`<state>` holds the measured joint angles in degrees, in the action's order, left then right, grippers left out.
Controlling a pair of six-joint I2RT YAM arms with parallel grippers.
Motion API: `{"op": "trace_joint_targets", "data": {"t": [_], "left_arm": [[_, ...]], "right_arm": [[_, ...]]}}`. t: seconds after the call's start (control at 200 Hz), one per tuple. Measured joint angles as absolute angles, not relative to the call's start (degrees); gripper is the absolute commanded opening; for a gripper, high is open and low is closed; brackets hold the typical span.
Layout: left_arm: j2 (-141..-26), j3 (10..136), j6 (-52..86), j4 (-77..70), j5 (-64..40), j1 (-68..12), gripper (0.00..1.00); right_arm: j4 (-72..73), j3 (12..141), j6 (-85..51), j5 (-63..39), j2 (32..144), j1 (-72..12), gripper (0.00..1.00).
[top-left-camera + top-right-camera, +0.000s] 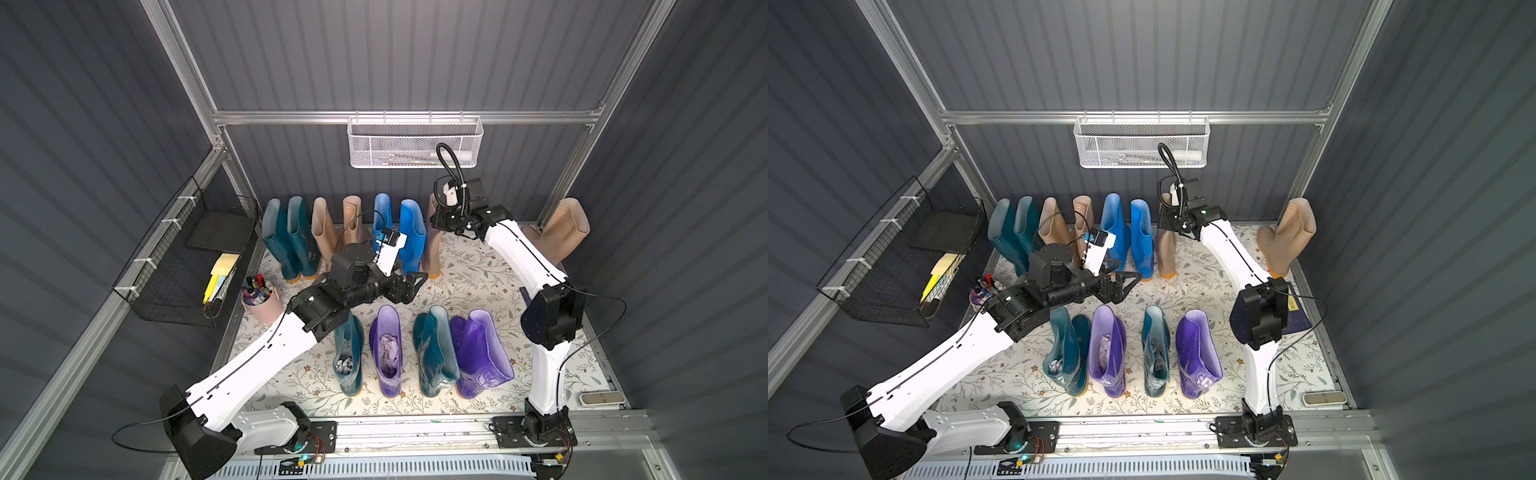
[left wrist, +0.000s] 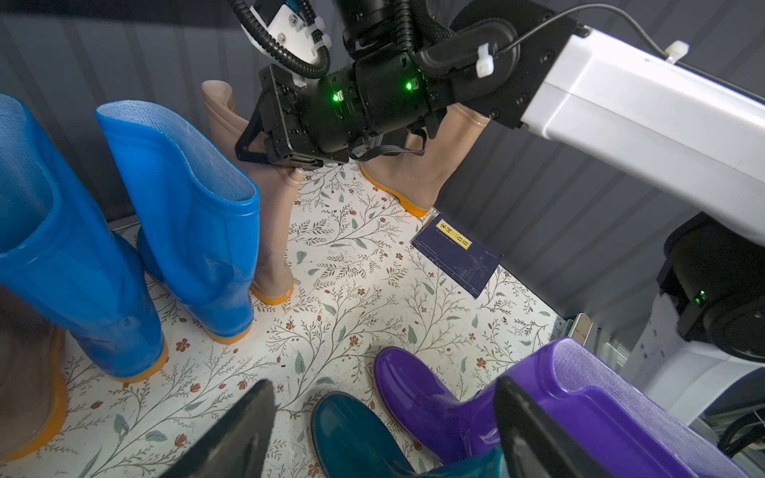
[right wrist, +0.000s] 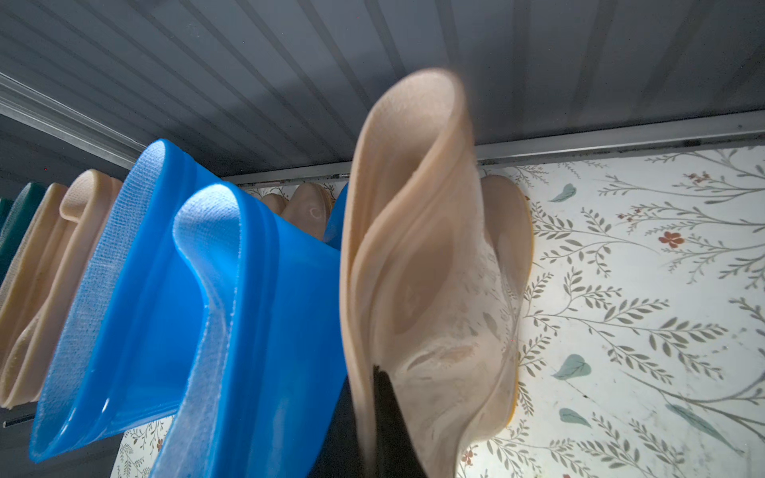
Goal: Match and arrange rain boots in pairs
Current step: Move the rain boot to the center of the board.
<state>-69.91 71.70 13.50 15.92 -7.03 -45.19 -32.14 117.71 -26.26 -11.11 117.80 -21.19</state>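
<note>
Rain boots stand on the floral mat (image 1: 469, 274) in two rows. The back row holds a teal pair (image 1: 286, 241), a beige pair (image 1: 332, 232), a blue pair (image 1: 399, 232) and a single beige boot (image 3: 422, 248). My right gripper (image 3: 364, 422) is shut on that boot's top rim, one finger inside the shaft. Another beige boot (image 1: 561, 232) leans in the far right corner. The front row runs teal (image 1: 348, 357), purple (image 1: 388, 349), teal (image 1: 434, 353), purple (image 1: 480, 353). My left gripper (image 2: 385, 430) hangs open and empty between the rows, above a teal toe (image 2: 352, 434).
A dark blue book (image 2: 457, 256) lies by the right wall. A pink cup of pens (image 1: 259, 301) stands at the mat's left edge under a black wire basket (image 1: 187, 257). A white mesh basket (image 1: 413, 143) hangs on the back wall.
</note>
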Motion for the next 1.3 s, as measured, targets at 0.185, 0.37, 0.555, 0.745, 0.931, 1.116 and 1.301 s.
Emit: {"op": "trace_joint_targets", "data": {"t": [0.185,0.37,0.555,0.745,0.931,1.116,1.301], "left_arm": [[-69.6,71.5,13.5,15.9,-7.0,-45.2,0.84],[-69.2,71.5,13.5,15.9,-7.0,-45.2,0.84],[-69.1,71.5,13.5,15.9,-7.0,-45.2,0.84],[-69.1,71.5,13.5,16.0,-7.0,-45.2,0.84],[-69.1,71.5,13.5,16.1,-7.0,-45.2,0.84],[-69.1,71.5,13.5,16.5,-7.0,-45.2,0.84],[-69.1,71.5,13.5,16.6,-7.0,-45.2,0.84]], "right_arm": [[-29.9,115.2,-28.2,-9.9,116.6,-21.8,0.00],[-26.2,109.1,-29.8,-6.5,112.9,-22.0,0.00],[-24.1,106.0,-30.7,-4.1,110.9,-22.0,0.00],[-23.8,105.8,-31.1,-4.0,110.9,-22.2,0.00],[-22.1,103.6,-32.0,-3.0,109.9,-22.4,0.00],[-20.0,99.4,-33.0,-1.1,107.0,-22.6,0.00],[-19.7,98.9,-33.4,-0.6,106.7,-22.8,0.00]]}}
